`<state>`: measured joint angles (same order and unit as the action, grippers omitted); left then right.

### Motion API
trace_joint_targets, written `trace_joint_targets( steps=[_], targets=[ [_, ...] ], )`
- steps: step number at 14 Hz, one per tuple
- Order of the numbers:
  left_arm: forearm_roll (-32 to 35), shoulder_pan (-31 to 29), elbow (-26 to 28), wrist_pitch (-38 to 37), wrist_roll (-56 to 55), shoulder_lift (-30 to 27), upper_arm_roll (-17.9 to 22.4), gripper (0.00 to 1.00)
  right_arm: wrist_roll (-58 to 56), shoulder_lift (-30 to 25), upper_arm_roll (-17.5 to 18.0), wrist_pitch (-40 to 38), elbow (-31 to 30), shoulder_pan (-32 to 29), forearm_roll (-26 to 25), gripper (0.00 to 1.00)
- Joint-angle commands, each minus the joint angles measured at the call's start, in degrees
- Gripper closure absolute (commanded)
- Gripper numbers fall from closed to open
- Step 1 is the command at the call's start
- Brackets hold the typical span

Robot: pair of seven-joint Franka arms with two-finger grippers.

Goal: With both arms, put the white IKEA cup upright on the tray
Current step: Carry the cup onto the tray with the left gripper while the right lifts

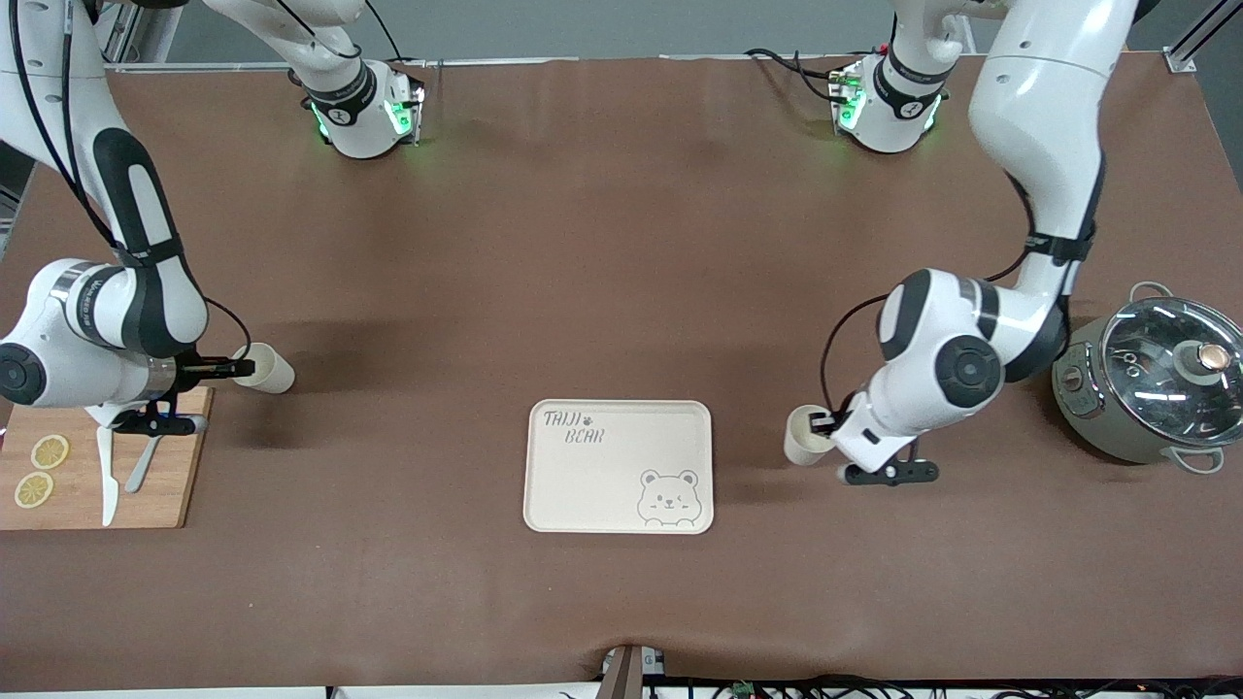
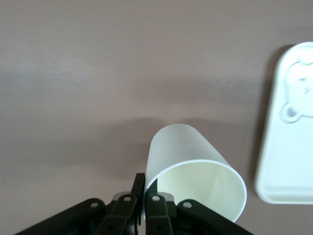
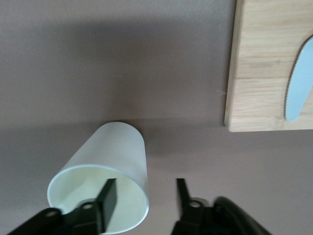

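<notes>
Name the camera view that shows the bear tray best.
The front view: the whole tray lies in sight, its bear face and lettering legible, nothing on it. The left wrist view catches only one end with part of the bear drawing, beside the cup pinched at its rim by the left gripper. The right wrist view shows none of it.

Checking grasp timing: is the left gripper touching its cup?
Touching. In the left wrist view the left gripper is shut on the rim of the white cup, one finger inside the wall, one outside, no gap showing.

Brown table with tray, cutting board, pot.
</notes>
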<state>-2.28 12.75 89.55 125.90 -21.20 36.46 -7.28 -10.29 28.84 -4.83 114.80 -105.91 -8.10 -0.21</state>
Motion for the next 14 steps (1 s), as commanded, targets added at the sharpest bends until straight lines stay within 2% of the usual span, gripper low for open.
trace_joint_targets(
  steps=[1, 2, 4, 7, 11, 14],
  targets=[
    [-4.6, 2.5, -4.1, -1.3, -4.2, 2.9, 0.3, 1.0, 0.5, -1.5, 0.9, 0.4, -2.5, -0.8, -0.6, 0.88],
    [-6.8, 3.2, -5.4, -1.3, -5.9, 3.4, 0.3, 1.0, 0.5, -1.5, 0.9, 0.3, -2.6, -0.8, -0.6, 1.0],
    [-9.6, 5.6, -6.9, -1.3, -13.0, 4.2, 0.3, 1.0, 0.7, -1.6, 1.0, 0.1, -2.5, -0.6, -0.6, 1.0],
    [-9.7, 8.1, -9.6, -1.3, -24.1, 6.3, 0.6, 1.0, 1.9, -2.0, 1.3, -1.1, -1.1, -0.5, -0.3, 1.0],
    [-9.8, 10.9, -14.9, -1.1, -34.1, 11.3, 0.5, 1.0, 4.9, -1.9, 1.3, -9.1, 6.4, 1.6, 1.9, 1.0],
    [-9.6, 12.6, -16.0, -0.9, -38.2, 13.3, 0.9, 1.0, 8.9, -1.9, 1.3, -10.4, 8.8, 3.8, 3.3, 1.0]
  ],
)
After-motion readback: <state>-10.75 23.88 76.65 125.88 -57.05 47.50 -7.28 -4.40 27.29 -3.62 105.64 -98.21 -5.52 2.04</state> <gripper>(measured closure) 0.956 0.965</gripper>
